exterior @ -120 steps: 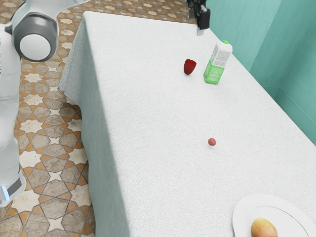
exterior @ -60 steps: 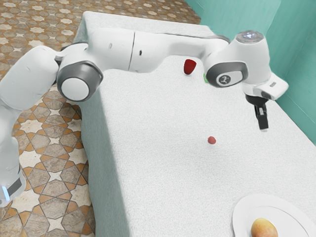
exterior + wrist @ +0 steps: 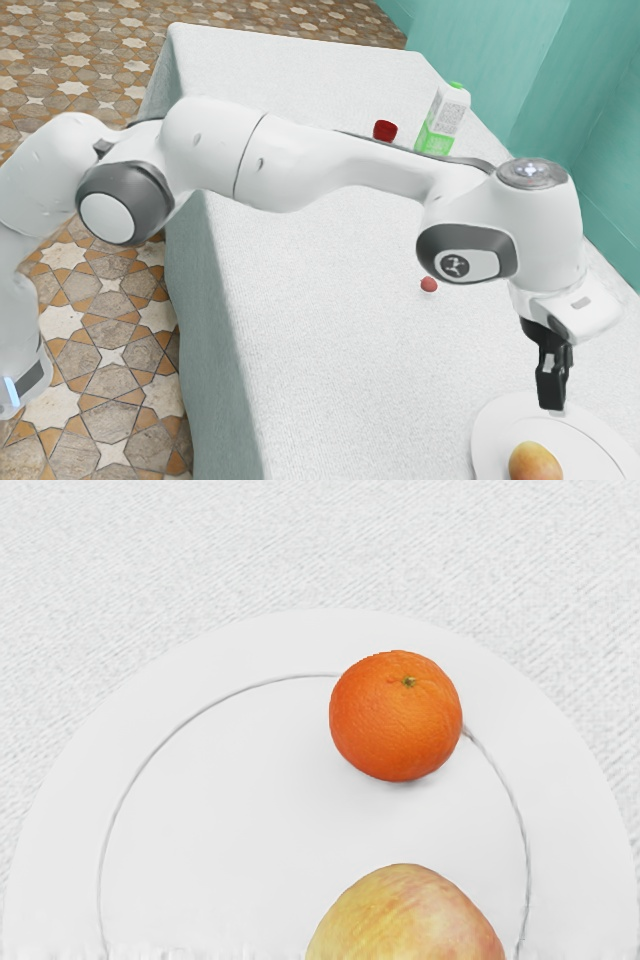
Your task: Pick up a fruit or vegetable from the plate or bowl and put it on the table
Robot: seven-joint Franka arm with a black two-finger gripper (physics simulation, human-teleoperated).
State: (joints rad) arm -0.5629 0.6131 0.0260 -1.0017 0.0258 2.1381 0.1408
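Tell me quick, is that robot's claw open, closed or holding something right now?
Gripper: open or closed cannot be told; no held thing is visible, and the apple and orange rest on the plate.

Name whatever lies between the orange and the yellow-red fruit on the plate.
A bare stretch of the plate separates the orange from the yellow-red fruit; the wrist view shows this.

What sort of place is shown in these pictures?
Probably a dining room or kitchen, simulated: a long table under a white cloth, a round white plate with fruit, and a white-and-green drink carton.
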